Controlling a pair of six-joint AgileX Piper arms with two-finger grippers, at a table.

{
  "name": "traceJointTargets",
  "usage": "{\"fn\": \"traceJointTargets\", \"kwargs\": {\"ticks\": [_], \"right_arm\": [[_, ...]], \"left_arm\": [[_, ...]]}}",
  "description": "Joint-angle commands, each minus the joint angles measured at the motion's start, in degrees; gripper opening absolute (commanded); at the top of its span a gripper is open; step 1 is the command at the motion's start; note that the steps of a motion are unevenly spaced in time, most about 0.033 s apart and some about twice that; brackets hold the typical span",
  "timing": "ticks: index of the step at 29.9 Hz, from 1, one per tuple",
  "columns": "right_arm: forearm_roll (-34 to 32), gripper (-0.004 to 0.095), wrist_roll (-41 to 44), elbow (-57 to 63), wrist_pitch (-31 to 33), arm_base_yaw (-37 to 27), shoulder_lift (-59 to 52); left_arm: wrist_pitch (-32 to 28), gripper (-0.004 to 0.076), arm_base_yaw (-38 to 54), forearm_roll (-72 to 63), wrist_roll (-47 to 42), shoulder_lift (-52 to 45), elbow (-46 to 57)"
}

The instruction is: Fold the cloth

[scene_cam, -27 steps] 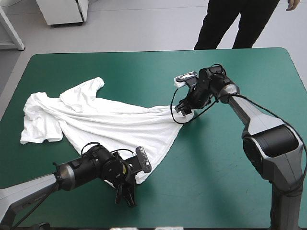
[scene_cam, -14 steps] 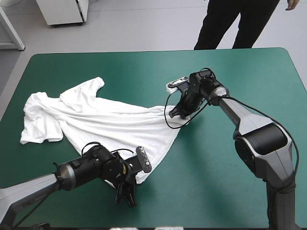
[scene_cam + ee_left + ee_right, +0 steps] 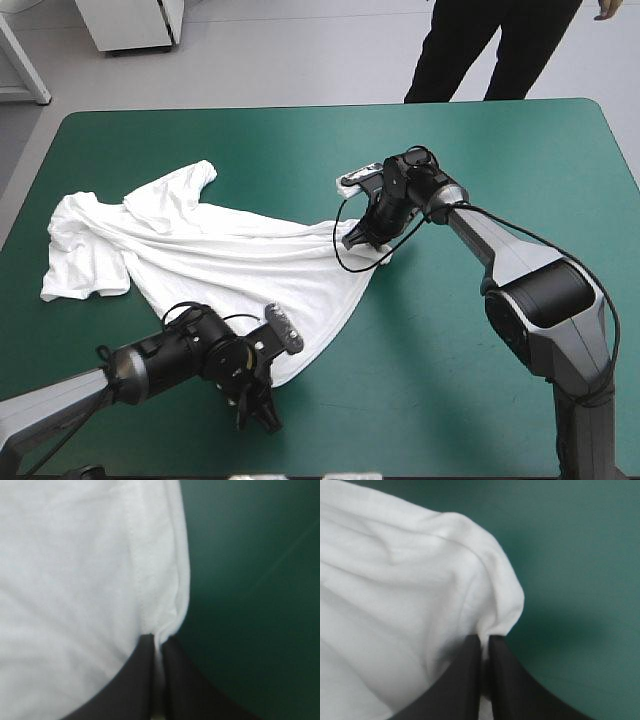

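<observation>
Two claws are under my control, and both are clamped on the white short-sleeved T-shirt (image 3: 230,260). Nearest me, the left gripper (image 3: 157,639) has its broad black fingers pressed together on the T-shirt's near hem corner, the stitched edge caught between them. The T-shirt lies spread and rumpled on the teal-green table cover (image 3: 480,380), sleeves at its left end, and at its far right corner the right gripper (image 3: 485,640) is pinched all but closed on a bunched fold.

Teal-green tbl cover (image 3: 250,130), rounded corners
</observation>
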Motion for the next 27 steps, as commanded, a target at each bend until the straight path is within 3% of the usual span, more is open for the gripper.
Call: {"fn": "traceJointTargets", "kwargs": {"ticks": [1,11,20,27], "right_arm": [[-1.38,-0.0015,1.2,-0.12,3.02,-0.79,-6.28],[-2.05,-0.0015,2.73,-0.12,5.04,-3.25,-23.63],[-6.45,-0.0015,5.89,-0.12,4.38,-3.25,-40.43],[-8.54,-0.0015,8.37,-0.27,-2.11,-3.25,-51.8]], "left_arm": [[11.98,-0.001,0.32,3.44,-4.07,-7.51,-2.52],[26.27,-0.001,0.32,7.24,-8.05,-18.37,-20.59],[26.19,-0.001,0.2,6.58,-7.52,-18.77,-43.69],[25.97,-0.001,0.2,10.57,-7.0,-17.29,-63.46]]}}
